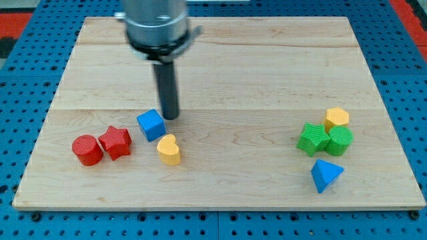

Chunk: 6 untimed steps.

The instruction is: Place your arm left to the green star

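The green star point(313, 139) lies at the view's right on the wooden board, touching a green round block point(339, 141) on its right and a yellow hexagon block point(337, 118) above it. My tip point(171, 117) stands at the view's left-centre, far to the left of the green star. It is right beside the upper right edge of a blue cube point(151, 125).
A yellow heart block point(169, 149) lies just below the blue cube. A red star point(116, 141) and a red cylinder point(87, 149) sit at the view's lower left. A blue triangle block point(325, 175) lies below the green blocks. The wooden board point(220, 73) is edged by blue pegboard.
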### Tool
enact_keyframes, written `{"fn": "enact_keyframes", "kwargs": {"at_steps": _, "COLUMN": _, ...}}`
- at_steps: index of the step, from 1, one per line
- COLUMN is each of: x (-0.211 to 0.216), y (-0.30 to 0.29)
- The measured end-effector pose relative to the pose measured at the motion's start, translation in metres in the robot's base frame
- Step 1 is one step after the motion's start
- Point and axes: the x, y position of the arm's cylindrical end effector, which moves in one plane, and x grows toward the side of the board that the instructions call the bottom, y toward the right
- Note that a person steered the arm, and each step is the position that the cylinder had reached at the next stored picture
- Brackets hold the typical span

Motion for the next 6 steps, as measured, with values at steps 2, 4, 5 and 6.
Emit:
{"fn": "enact_keyframes", "kwargs": {"at_steps": 2, "x": 0.014, "y": 0.028}}
{"fn": "enact_keyframes", "kwargs": {"at_steps": 4, "x": 0.023, "y": 0.144}}
{"fn": "enact_keyframes", "kwargs": {"at_steps": 5, "x": 0.049, "y": 0.189}}
{"fn": "enact_keyframes", "kwargs": {"at_steps": 6, "x": 0.05, "y": 0.19}}
